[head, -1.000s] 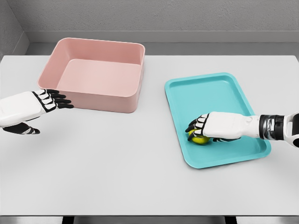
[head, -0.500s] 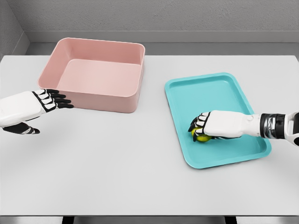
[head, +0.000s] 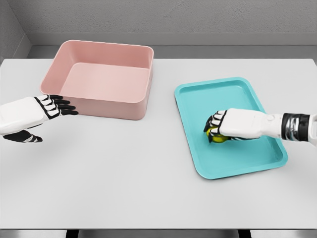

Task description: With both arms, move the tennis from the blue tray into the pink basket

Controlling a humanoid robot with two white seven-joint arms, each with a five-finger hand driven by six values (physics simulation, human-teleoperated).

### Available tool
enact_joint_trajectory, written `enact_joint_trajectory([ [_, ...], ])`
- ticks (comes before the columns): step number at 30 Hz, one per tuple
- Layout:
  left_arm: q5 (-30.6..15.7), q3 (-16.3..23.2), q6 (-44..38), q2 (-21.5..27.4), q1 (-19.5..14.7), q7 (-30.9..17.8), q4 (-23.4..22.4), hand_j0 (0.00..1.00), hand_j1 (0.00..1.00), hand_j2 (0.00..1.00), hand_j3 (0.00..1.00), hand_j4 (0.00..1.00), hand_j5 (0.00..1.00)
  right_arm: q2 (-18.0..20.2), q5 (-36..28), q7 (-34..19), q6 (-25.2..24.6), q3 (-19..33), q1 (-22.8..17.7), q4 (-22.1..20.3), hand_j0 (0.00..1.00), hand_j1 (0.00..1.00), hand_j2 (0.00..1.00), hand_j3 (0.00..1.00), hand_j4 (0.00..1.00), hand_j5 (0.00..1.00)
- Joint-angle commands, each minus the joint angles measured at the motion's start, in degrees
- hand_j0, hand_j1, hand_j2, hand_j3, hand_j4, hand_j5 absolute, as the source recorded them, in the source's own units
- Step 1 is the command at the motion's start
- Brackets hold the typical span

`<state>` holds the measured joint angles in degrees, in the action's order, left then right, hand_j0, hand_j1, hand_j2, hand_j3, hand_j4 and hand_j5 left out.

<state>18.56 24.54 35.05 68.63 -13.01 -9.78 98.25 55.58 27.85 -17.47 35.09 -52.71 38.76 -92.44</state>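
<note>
Head view, right hand (head: 232, 126): fingers curled over the tennis ball (head: 215, 136), apparently clamped on it.
Tennis ball: inside the blue tray (head: 237, 94); whether it has left the tray floor cannot be told.
Left hand (head: 37, 113): fingers extended, holding nothing, beside the pink basket (head: 99, 79).
Progress: grasp apparently made; carrying, any handover and the drop into the basket remain.

Two white arms with smooth glossy shells. Left hand (head: 29, 116), at 9 o'clock in the frame: white back, black segmented fingers (head: 63, 106) with white knuckle plates, black thumb below. Right hand (head: 225, 127), at about 3 o'clock: same white shell, black finger joints with white pads. Right forearm white, then a ribbed grey-and-black wrist band (head: 292, 126), then white again at the frame edge.
</note>
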Motion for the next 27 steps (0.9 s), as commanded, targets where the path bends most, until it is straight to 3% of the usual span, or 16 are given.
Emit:
enact_joint_trajectory([
  [1, -0.4, 0.1, -0.1, 0.0, 0.0, 0.0, 0.0, 1.00, 1.00, 1.00, 1.00, 1.00, 1.00, 0.3, -0.8, -0.3, -0.1, 1.0, 0.0, -0.6, 0.46, 0.46, 0.46, 0.46, 0.46, 0.46],
  [13, -0.2, 0.1, -0.1, -0.2, 0.0, -0.1, 0.1, 1.00, 1.00, 1.00, 1.00, 1.00, 1.00, -0.8, -0.8, -2.5, -0.1, 1.1, 1.0, -6.7, 0.44, 0.44, 0.44, 0.44, 0.44, 0.44],
  [27, -0.2, 0.1, -0.1, -0.2, 0.0, -0.1, 0.1, 1.00, 1.00, 1.00, 1.00, 1.00, 1.00, -7.1, -0.8, -4.0, -0.1, 1.0, 3.2, -6.6, 0.42, 0.42, 0.42, 0.42, 0.42, 0.42],
])
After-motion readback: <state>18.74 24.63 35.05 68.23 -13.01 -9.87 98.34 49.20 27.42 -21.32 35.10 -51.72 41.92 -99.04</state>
